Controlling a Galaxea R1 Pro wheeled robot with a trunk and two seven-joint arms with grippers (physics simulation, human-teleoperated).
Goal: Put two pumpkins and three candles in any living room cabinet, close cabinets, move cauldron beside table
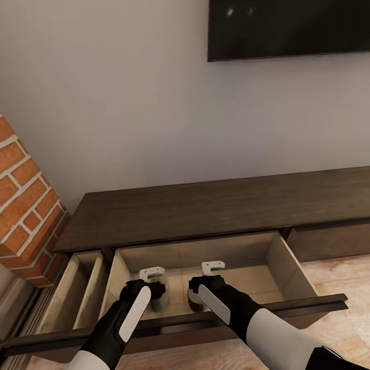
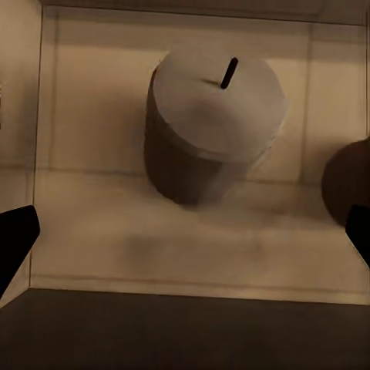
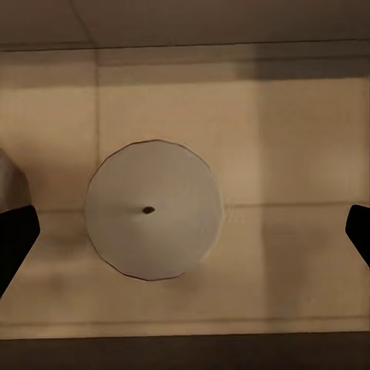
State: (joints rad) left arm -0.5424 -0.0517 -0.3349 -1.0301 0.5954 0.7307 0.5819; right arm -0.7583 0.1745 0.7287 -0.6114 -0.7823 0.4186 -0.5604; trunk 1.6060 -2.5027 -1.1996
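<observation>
Head view: both arms reach down into the open middle drawer [image 1: 277, 259] of the low dark-brown cabinet [image 1: 208, 208], which stands against the wall beneath a wall-mounted screen [image 1: 290, 17] and beside a brick column [image 1: 15, 190]; a second, narrower drawer [image 1: 76, 290] to the left also stands open. The left gripper [image 1: 152, 274] hangs above one candle [image 1: 159, 299] and the right gripper [image 1: 213, 267] above another [image 1: 195, 299], both candles resting on the drawer floor and partly hidden by the wrists. Left wrist view: a white-topped brown candle [image 2: 212, 127] with a dark wick stands upright on the drawer floor, apart from the dark fingertips [image 2: 15, 239] that show at the frame's two edges, so the jaws are spread wide and hold nothing; a second rounded shape [image 2: 347, 181] sits at the margin. Right wrist view: the other candle [image 3: 154, 210] is seen end-on, directly below widely parted fingertips [image 3: 15, 235], likewise untouched. Neither pumpkins nor cauldron appear here. Risk, as a judgement: on withdrawal a finger or wrist may clip a candle and topple it, or catch the drawer's front rail [image 1: 177, 322]; closing the drawer briskly could roll a tipped candle, and the left drawer could be overlooked, leaving the cabinet open.
</observation>
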